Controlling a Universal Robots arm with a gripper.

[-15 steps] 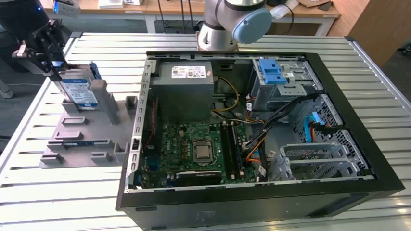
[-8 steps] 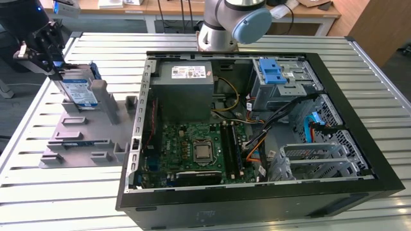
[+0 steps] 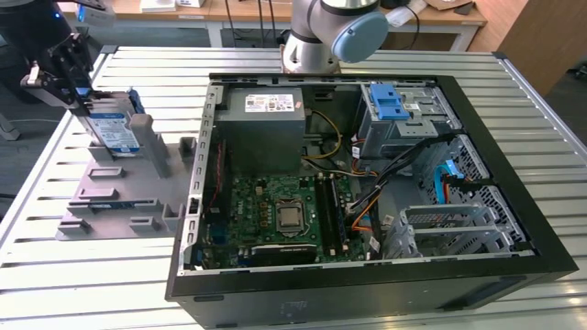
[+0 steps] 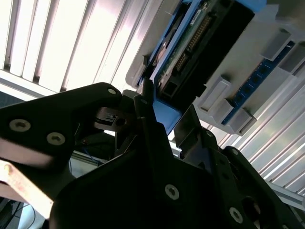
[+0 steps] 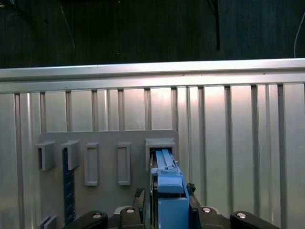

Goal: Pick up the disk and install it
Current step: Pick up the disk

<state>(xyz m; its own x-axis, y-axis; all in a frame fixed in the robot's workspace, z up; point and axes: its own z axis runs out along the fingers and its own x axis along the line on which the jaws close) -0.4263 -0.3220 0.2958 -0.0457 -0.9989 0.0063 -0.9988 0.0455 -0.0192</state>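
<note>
The black two-finger gripper [image 3: 81,96] is narrowed around the flat silver metal disk with blue plastic bracket [image 3: 115,132], seemingly clamping its upper edge. The disk stands upright in a slot of the grey plastic holder plate [image 3: 119,199]. The open black computer case [image 3: 367,292] lies just beside that plate.

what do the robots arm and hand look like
The arm is a silver-grey cylindrical tube with a pale blue round cap on its joint. The hand is black, built of angular flat links dotted with small silver screw heads.
</note>
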